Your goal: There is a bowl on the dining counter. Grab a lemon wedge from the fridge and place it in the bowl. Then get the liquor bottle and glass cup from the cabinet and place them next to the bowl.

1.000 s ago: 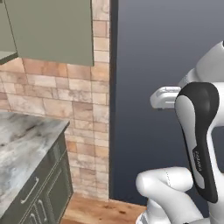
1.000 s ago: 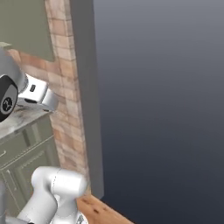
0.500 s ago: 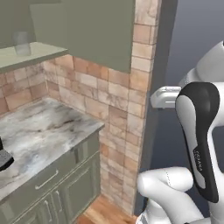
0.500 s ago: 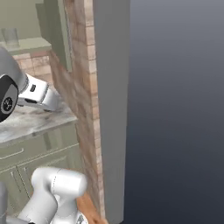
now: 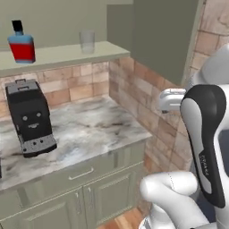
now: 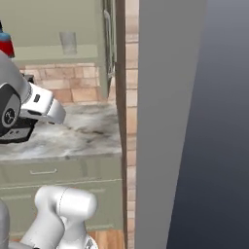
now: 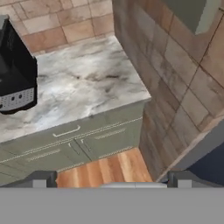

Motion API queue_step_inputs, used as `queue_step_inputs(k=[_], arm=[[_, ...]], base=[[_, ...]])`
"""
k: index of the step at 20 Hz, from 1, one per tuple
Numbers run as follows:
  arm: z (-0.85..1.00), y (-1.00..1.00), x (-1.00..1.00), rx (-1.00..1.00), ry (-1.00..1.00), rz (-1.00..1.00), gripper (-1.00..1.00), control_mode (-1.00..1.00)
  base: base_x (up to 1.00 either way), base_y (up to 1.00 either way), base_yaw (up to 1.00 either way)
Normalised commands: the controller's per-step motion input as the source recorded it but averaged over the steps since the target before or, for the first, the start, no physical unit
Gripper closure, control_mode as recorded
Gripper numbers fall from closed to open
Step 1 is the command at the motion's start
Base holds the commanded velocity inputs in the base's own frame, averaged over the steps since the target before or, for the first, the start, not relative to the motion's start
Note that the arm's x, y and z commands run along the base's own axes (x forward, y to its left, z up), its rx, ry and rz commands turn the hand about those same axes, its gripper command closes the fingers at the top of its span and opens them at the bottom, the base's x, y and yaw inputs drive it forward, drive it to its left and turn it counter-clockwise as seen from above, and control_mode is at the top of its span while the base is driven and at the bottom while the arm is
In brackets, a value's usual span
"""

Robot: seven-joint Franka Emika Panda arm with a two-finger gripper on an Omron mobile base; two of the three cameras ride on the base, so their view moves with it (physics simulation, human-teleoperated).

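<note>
The liquor bottle (image 5: 21, 44) stands at the left end of the cabinet (image 5: 165, 36) shelf, the glass cup (image 5: 87, 42) nearer its right end, well apart. My gripper (image 7: 111, 180) hangs empty with jaws spread wide over the floor. I judge I'm on the fetching step; next I must keep turning the base left toward the shelf.

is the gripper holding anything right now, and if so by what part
Nothing is held. In the hand view the gripper is open, with bare floor and cabinet fronts between its tips. The liquor bottle and glass cup stand on the cabinet shelf.
</note>
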Motion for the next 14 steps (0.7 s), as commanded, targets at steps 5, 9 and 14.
queue_step_inputs(k=[5,9,14], arm=[[0.00,0.00,0.00,0.00,0.00,0.00,-1.00,1.00],[0.00,0.00,0.00,0.00,0.00,0.00,-1.00,1.00],[0.00,0.00,0.00,0.00,0.00,0.00,-1.00,1.00]], base=[[0.71,-0.06,0.64],[0.62,-0.04,0.60],[0.60,0.00,0.52]])
